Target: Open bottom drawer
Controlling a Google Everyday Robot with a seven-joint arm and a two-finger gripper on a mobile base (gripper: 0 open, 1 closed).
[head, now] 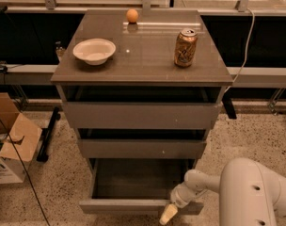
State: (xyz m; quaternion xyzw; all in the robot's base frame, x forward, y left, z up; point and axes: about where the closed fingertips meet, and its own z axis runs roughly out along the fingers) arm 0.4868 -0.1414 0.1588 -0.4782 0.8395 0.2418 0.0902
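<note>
The bottom drawer [133,205] of a grey-brown three-drawer cabinet stands pulled out toward me, its empty grey inside [138,178] in view. Its flat front panel runs along the lower edge of the view. My gripper [170,213] is at the right end of that front panel, hanging over its top edge. One cream fingertip [168,214] shows in front of the panel. The white arm [249,192] comes in from the lower right.
On the cabinet top [143,55] stand a white bowl [94,50], a drink can [186,47] and an orange ball [132,15]. The top drawer [140,115] and middle drawer [142,149] are shut. A cardboard box [9,140] sits on the floor at the left.
</note>
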